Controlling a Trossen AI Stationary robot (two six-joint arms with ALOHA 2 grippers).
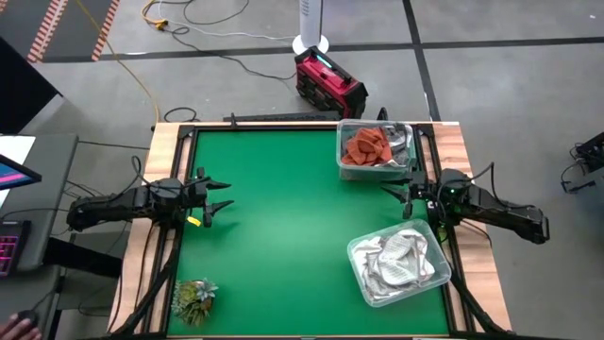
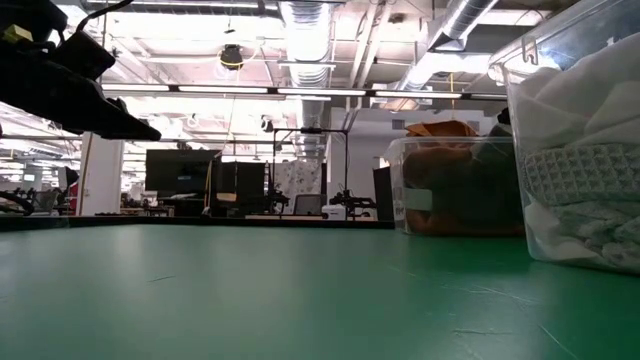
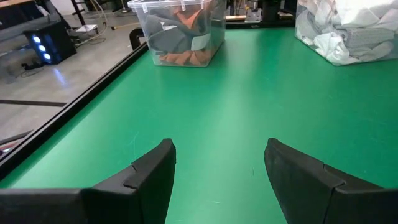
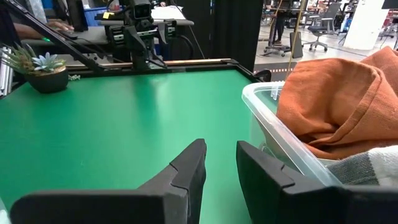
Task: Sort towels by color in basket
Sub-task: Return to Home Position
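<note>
Bright ceiling strip lights (image 2: 300, 92) glare in the low view; table (image 1: 283, 208) shadows seem faint.

matt green top, glossy clear plastic, soft cloth
the table mat (image 1: 283, 208) looks smooth and matt, edged in pale bare wood (image 1: 162, 151); far bin (image 1: 341, 151) and near bin (image 1: 360, 274) are clear shiny plastic; orange towel (image 4: 329, 106) is soft fine-woven cloth; white towels (image 2: 585, 180) show a nubbly weave.

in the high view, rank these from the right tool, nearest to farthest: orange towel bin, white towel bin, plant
1. orange towel bin: right beside the right tool, at the picture's upper right.
2. white towel bin: a little farther off, lower right of the table.
3. plant: clearly farthest, across the table at its lower left corner.
</note>
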